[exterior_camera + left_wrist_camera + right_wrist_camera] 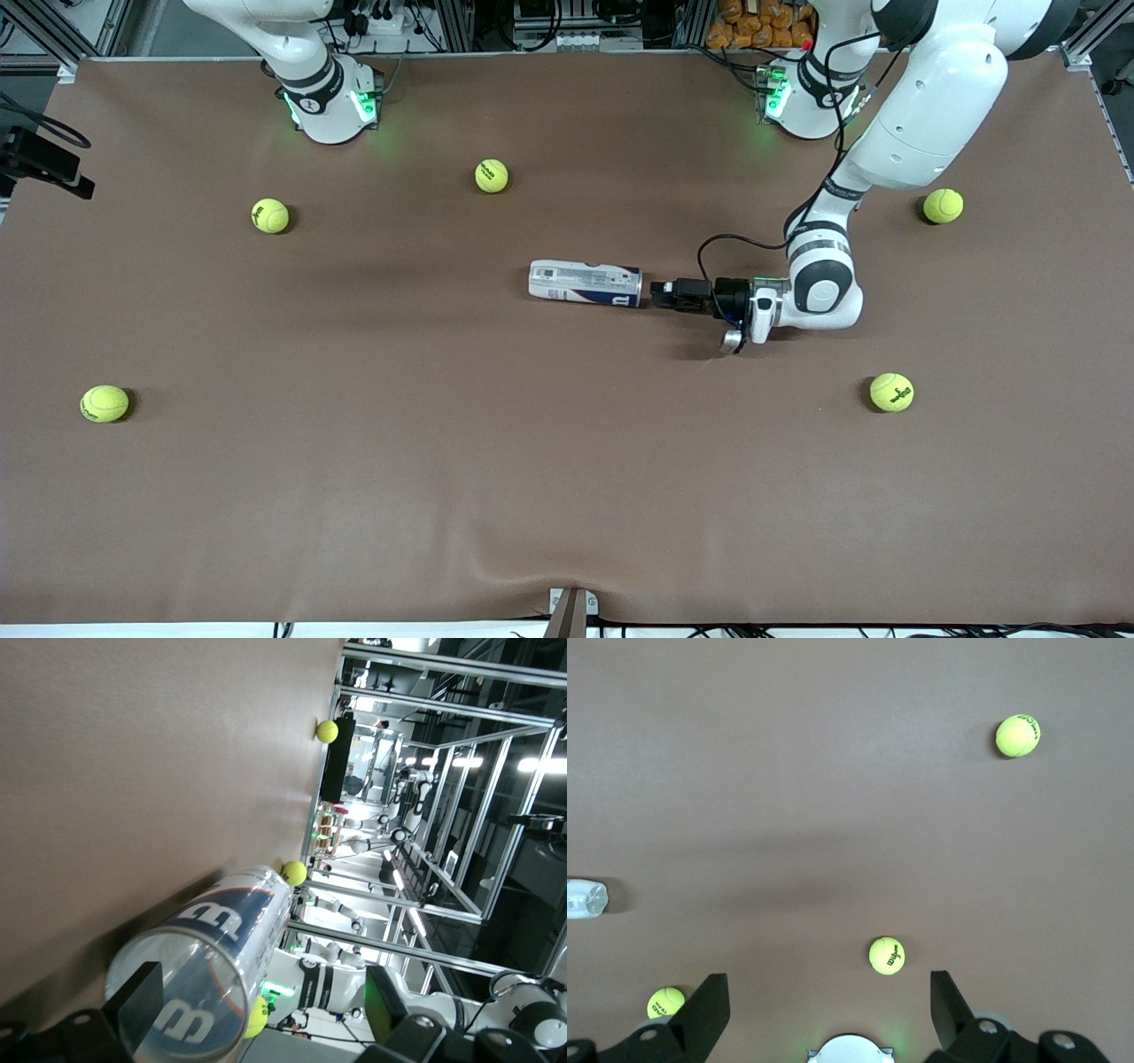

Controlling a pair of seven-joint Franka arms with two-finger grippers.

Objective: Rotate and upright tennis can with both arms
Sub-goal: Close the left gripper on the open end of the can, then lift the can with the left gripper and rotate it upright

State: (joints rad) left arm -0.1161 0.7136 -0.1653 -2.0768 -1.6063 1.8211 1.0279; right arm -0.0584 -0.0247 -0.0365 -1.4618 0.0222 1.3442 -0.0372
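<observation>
Left wrist view shows left gripper wide at the clear round can; right gripper wide, waiting

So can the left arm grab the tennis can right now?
Probably yes. The left gripper sits low at the end of the tennis can, which lies on its side on the table. Its fingers are spread wide at the can's mouth, with nothing between.

We see a brown table, yellow-green tennis balls, and a clear tennis can labelled white, dark blue and red.
</observation>
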